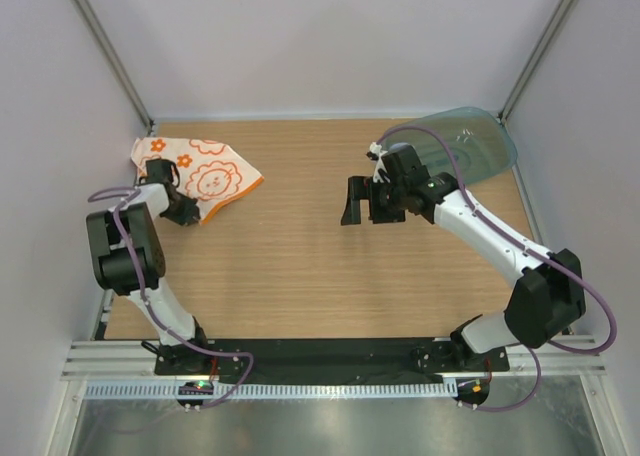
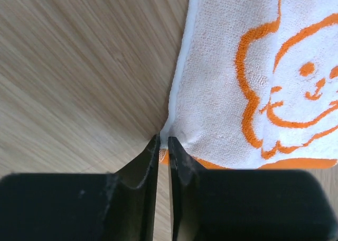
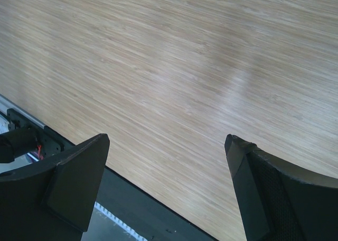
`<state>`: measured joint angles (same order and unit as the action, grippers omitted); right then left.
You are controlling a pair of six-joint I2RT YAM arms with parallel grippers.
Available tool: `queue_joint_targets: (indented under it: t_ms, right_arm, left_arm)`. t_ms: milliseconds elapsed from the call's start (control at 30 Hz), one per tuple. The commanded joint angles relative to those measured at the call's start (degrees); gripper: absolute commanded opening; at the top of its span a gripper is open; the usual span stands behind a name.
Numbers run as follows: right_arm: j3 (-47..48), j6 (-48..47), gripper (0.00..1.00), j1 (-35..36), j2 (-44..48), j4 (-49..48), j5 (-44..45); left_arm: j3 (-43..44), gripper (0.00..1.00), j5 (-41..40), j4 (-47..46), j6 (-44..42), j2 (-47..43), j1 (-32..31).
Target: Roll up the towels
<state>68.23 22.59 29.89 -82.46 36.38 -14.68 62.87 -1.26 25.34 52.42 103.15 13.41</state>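
L tool [image 1: 186,214] at left edge of surface [image 1: 300,266]: jaws nearly together, clamped on the near corner of the white/orange-print towel [image 1: 205,174]. Towel lies spread at far-left corner; wrist view shows its hem pinched at the fingertips [image 2: 156,146]. R tool [image 1: 366,202] hangs over bare wood right of centre, jaws wide apart. Teal tray [image 1: 480,146] in far-right corner.

Lying loosely spread at the desk's [image 1: 330,276] far-left corner: white towel [image 1: 213,176], orange lion and flower prints, orange edging.

One towel [image 1: 210,176], one tray [image 1: 487,141], two arms [image 1: 125,246] [image 1: 490,231]
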Motion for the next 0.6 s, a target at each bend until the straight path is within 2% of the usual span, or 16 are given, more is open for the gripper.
queue_joint_targets:
  t_ms: [0,33,67,267,400,433,567]
  right_arm:
    - [0.33,-1.06,1.0,0.35,-0.16,0.53,0.79]
    - [0.33,-1.23,1.0,0.35,-0.25,0.62,0.96]
    - [0.24,-1.23,1.0,0.26,-0.25,0.71,0.97]
    - [-0.02,-0.97,0.99,0.35,-0.08,0.62,1.23]
    - [-0.55,0.08,1.0,0.26,0.54,0.18,0.97]
    - [-0.55,0.26,1.0,0.34,0.8,-0.08,0.97]
    - [-1.16,1.14,1.0,0.35,2.21,0.27,2.8]
  left_arm:
    - [0.41,0.08,0.46,-1.35,-0.04,2.4,-1.19]
    - [0.41,0.02,0.99,-1.7,-0.3,2.49,-1.37]
    - [0.41,0.0,0.91,-2.14,-0.39,2.32,-1.8]
    - [-0.38,0.0,0.21,-2.41,-1.01,-1.54,-4.88]
    - [-1.17,0.0,-1.9,-0.04,0.22,-7.77,-11.99]
    - [-1.78,0.0,-2.17,0.23,0.57,-8.92,-16.18]
    - [-2.58,0.0,-2.61,0.76,5.49,-11.83,-25.17]
